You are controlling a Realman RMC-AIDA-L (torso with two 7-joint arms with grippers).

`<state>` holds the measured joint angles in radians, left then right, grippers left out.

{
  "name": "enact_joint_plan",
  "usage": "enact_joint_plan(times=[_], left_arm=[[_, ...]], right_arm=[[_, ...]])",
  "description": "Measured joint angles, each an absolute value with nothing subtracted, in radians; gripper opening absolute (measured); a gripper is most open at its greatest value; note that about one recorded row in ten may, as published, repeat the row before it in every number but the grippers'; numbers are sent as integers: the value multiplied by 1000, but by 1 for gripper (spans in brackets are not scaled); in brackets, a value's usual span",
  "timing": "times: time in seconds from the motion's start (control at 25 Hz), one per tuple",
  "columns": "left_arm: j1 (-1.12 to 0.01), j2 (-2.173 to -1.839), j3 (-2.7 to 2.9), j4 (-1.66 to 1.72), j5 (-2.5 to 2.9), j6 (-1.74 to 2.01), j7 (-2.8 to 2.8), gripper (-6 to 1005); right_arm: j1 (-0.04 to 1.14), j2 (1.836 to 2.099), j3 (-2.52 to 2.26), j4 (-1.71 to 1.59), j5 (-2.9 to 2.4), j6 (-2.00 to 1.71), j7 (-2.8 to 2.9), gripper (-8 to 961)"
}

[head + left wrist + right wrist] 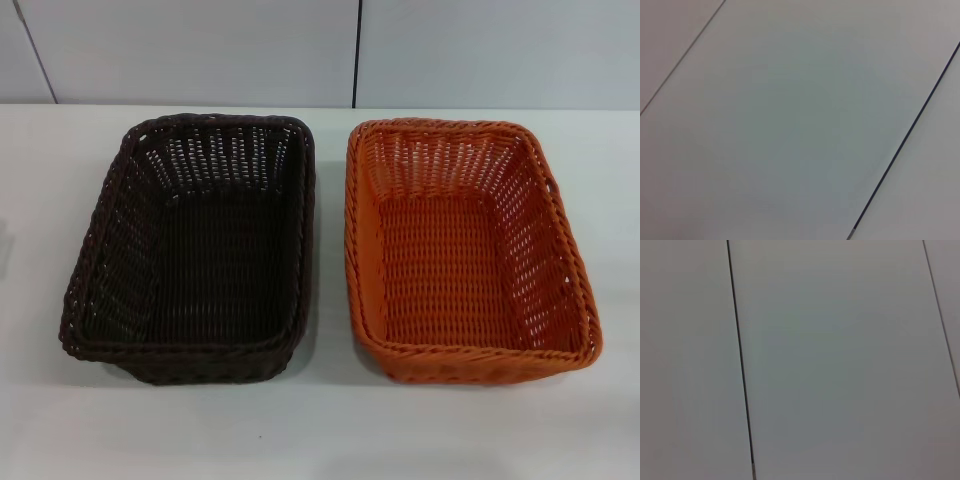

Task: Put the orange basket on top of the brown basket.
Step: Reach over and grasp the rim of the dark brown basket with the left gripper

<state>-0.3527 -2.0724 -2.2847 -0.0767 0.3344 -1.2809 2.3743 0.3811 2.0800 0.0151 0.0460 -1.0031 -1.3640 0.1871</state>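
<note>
The orange basket (470, 250) sits beside the brown basket (195, 250); neither gripper shows, both are open. A one-sided lift would probably tilt it.

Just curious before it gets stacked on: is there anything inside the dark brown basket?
Nothing shows inside the brown basket: only its bare woven floor and open-weave walls. The inner face of its near wall is hidden behind the braided rim. The orange basket beside it also looks empty.
</note>
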Motion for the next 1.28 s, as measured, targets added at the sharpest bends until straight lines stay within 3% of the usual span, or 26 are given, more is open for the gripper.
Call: enact_joint_plan(times=[1.04, 1.28], left_arm=[[-350, -2072, -2280, -77, 338, -1285, 2370, 844], [-342, -2056, -2194, -120, 351, -1249, 2278, 843]], right_arm=[[382, 2080, 15, 46, -1003, -1365, 187, 730], [382, 2080, 15, 46, -1003, -1365, 188, 729]])
